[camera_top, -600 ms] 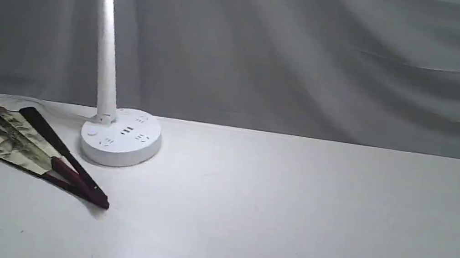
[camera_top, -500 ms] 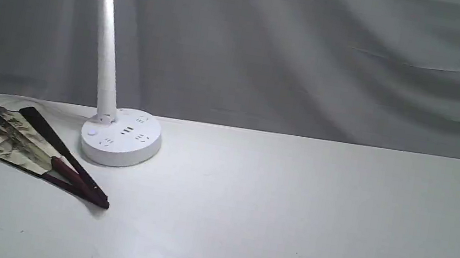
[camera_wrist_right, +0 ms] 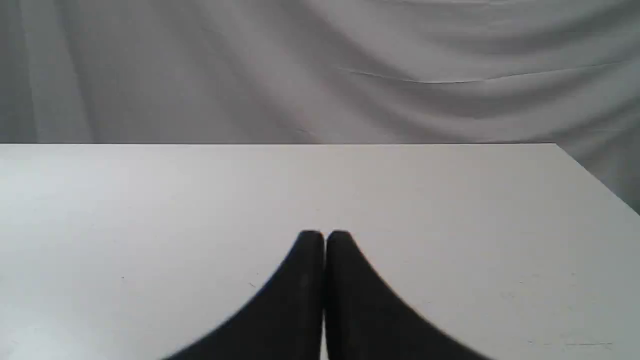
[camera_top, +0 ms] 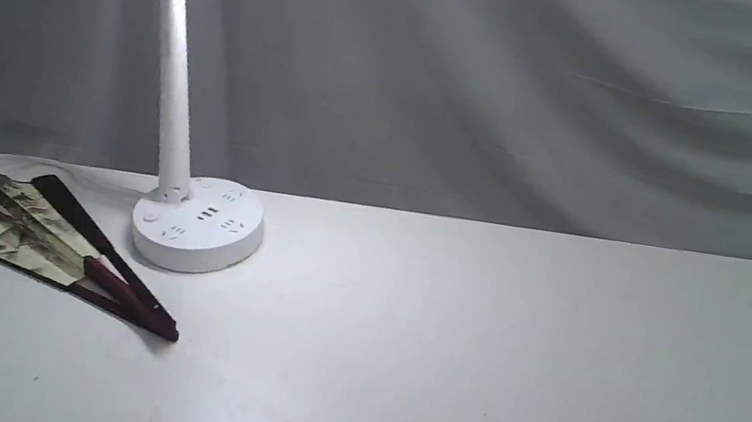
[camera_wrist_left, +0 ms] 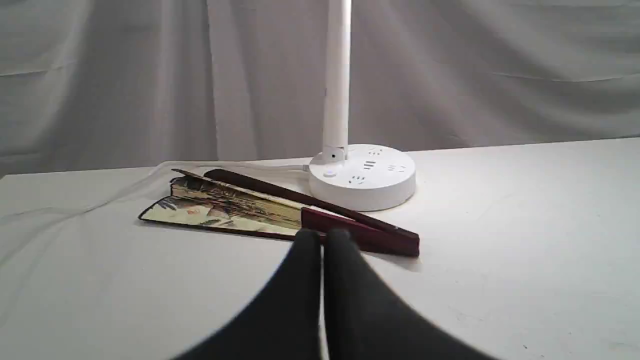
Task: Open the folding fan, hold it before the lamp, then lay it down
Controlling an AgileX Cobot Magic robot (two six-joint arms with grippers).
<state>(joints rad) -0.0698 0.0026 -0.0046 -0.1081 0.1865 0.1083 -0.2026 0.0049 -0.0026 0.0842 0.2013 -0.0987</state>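
On the worktop (camera_top: 475, 347), just beside the lamp (camera_top: 196, 224) base, the folding fan (camera_top: 50, 242) is lying barely spread, ungripped. Your left gripper (camera_wrist_left: 322, 237) and right gripper (camera_wrist_right: 325, 237) are sitting closed and empty. Opening, presenting and laying down are all awaiting you. Nothing is blocking approach; only the lamp cord (camera_wrist_left: 280, 166) is trailing behind.

Paper folding fan (camera_top: 10, 236) matt — lamp (camera_top: 195, 231) smooth glossy plastic.

Both the left gripper (camera_wrist_left: 322, 235) and the right gripper (camera_wrist_right: 325, 236) have their 2 black fingers pressed together, holding nothing.
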